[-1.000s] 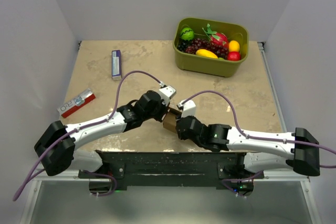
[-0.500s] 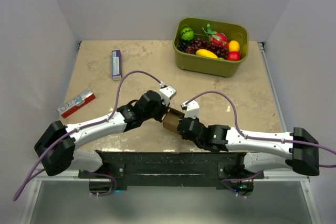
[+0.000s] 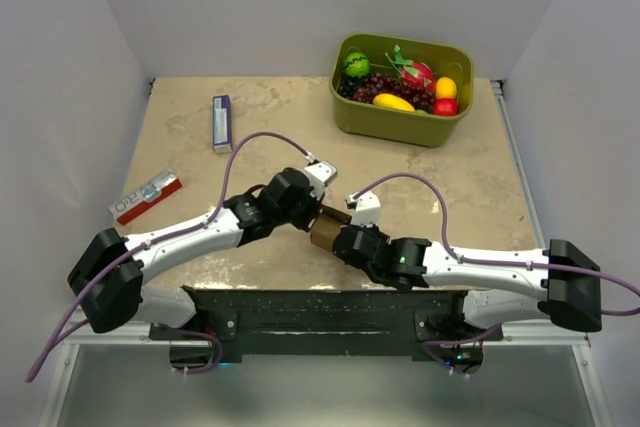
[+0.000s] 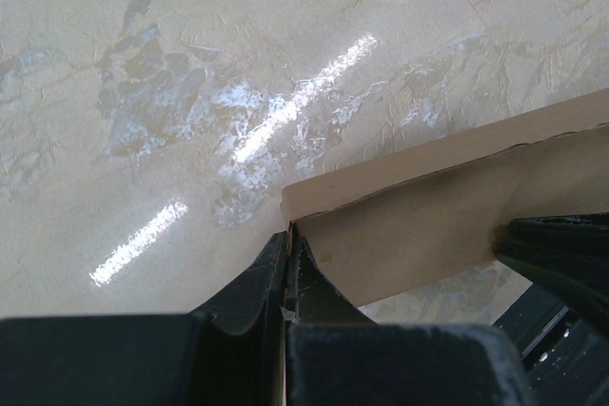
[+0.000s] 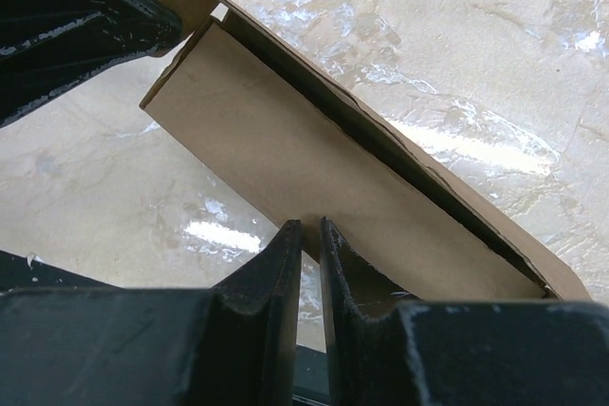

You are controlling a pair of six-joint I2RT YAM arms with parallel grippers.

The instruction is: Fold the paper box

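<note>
The paper box (image 3: 325,229), plain brown cardboard, hangs between my two grippers at the table's front middle. My left gripper (image 3: 316,213) is shut on one corner of it; in the left wrist view the fingertips (image 4: 289,235) pinch the edge of the box (image 4: 428,225). My right gripper (image 3: 340,240) meets it from the other side. In the right wrist view its jaws (image 5: 304,225) stand a narrow slit apart, on the lower edge of the box's long panel (image 5: 285,149). A second cardboard layer lies behind that panel, with a dark gap between them.
A green tub (image 3: 400,127) of toy fruit stands at the back right. A slim purple-and-white box (image 3: 221,123) lies at the back left, and a red-and-white box (image 3: 146,196) lies at the left. The black mounting bar (image 3: 320,312) runs along the near edge.
The right arm has shifted only slightly at the box and its jaws have narrowed. The left gripper has stayed shut on the box and has barely shifted.
</note>
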